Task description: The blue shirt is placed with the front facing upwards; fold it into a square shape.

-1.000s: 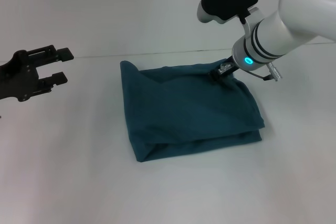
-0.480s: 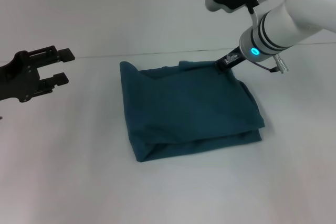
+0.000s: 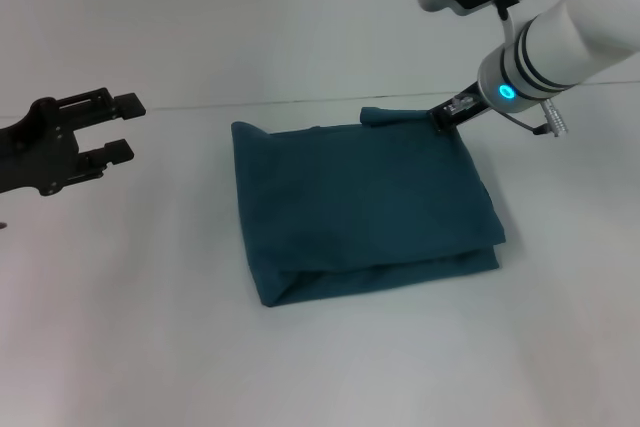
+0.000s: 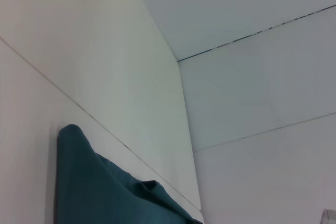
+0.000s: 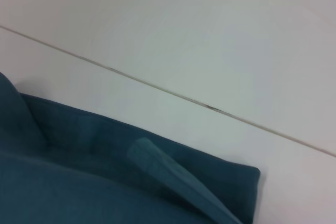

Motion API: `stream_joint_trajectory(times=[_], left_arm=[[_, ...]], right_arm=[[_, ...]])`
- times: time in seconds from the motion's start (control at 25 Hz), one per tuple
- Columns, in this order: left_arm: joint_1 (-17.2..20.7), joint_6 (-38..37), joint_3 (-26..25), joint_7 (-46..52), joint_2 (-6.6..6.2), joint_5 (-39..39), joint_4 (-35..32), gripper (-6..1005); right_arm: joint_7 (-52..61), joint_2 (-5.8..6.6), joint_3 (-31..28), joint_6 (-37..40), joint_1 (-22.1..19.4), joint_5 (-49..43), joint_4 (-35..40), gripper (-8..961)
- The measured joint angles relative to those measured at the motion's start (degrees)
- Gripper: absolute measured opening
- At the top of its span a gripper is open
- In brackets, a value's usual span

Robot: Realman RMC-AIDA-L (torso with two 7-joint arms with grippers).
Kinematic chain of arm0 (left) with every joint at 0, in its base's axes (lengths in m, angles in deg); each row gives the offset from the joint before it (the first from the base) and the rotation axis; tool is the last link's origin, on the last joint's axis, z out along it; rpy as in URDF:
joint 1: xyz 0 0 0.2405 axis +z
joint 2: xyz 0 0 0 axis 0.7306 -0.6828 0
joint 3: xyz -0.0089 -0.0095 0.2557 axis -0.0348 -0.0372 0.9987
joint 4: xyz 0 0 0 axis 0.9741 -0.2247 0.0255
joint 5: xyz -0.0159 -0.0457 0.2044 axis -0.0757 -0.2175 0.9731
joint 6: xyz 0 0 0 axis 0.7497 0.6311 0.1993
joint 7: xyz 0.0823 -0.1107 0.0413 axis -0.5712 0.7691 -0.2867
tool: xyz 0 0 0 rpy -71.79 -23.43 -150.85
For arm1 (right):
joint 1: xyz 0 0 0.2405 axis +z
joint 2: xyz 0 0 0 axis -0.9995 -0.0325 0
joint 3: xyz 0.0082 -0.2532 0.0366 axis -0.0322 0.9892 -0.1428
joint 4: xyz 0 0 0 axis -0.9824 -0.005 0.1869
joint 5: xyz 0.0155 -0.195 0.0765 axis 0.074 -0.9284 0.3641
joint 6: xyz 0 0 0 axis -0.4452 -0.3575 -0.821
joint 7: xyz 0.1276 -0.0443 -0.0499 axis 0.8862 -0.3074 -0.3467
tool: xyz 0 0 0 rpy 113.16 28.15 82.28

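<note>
Head view, shirt: the blue shirt (image 3: 365,207) lies folded into a rough square in the middle of the white table (image 3: 150,327), in several layers, with no lettering showing.
Shirt edges: the left and far edges are quite straight; the near edge and the right edge show stacked layers; a small flap stands up at the far edge, close to the far right corner.
Right gripper: the right gripper (image 3: 447,117) is at the far right corner of the shirt, its fingers nearly shut and pinching the cloth.
Left gripper: the left gripper (image 3: 112,127) hangs well apart from the shirt on the left side, its two fingers spread and holding nothing.
Open room: bare table lies on all sides of the shirt, widest on the near side and on the left.
Left wrist view: a rounded corner and the far edge of the shirt (image 4: 100,192) on the white table; no fingers are seen.
Right wrist view: the raised flap and the far corner of the shirt (image 5: 105,182) from close, and a thin seam line on the white surface behind; the head view does not give this detail.
</note>
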Motion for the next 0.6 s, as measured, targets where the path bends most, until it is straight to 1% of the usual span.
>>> stream_joint_trajectory(times=[0.16, 0.4, 0.6], left_arm=[[-0.2, 0.2, 0.0, 0.0, 0.00, 0.0, 0.0, 737], [-0.3, 0.5, 0.0, 0.0, 0.04, 0.0, 0.0, 739], [-0.1, 0.5, 0.0, 0.0, 0.07, -0.4, 0.0, 740]], right_arm=[[0.0, 0.14, 0.1, 0.2, -0.3, 0.0, 0.0, 22], [0.0, -0.02, -0.1, 0.0, -0.5, 0.0, -0.4, 30], [1.3, 0.49, -0.4, -1.4, -0.8, 0.0, -0.6, 38]])
